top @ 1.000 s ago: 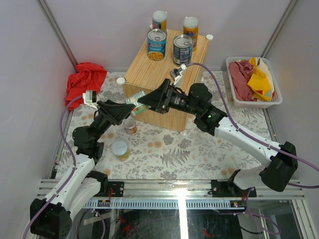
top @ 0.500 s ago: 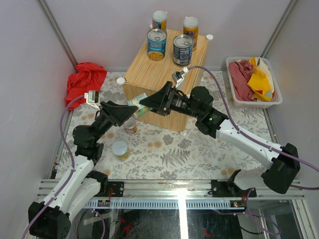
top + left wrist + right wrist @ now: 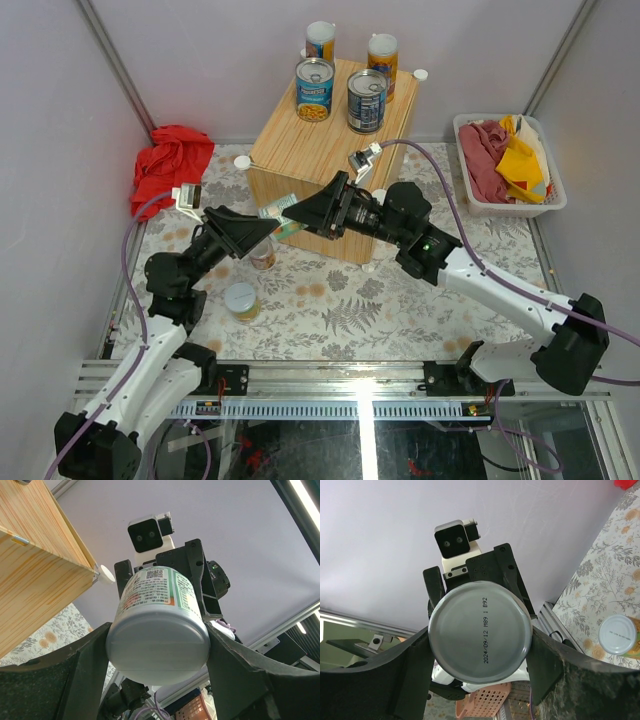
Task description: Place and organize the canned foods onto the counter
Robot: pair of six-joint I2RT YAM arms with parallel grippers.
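A short green-labelled can [image 3: 278,212] hangs in the air in front of the wooden counter [image 3: 300,150], lying on its side between both grippers. My left gripper [image 3: 264,224] grips one end; in the left wrist view its fingers [image 3: 90,655] press the can [image 3: 157,640]. My right gripper [image 3: 292,212] grips the other end; in the right wrist view its fingers [image 3: 545,655] press beside the date-stamped lid [image 3: 480,632]. Two wide blue cans [image 3: 314,88] [image 3: 366,99] stand on the counter, two tall orange-blue cans [image 3: 320,40] [image 3: 382,52] at its far edge.
A brown-labelled can [image 3: 262,256] and a silver-lidded can [image 3: 241,300] stand on the floral mat [image 3: 400,300] under the left arm. A red cloth [image 3: 170,165] lies at the left. A white basket [image 3: 468,190] of cloths stands at the right.
Both grippers with the green can between them have drifted slightly toward the near side. The right wrist has pulled back a little from the counter.
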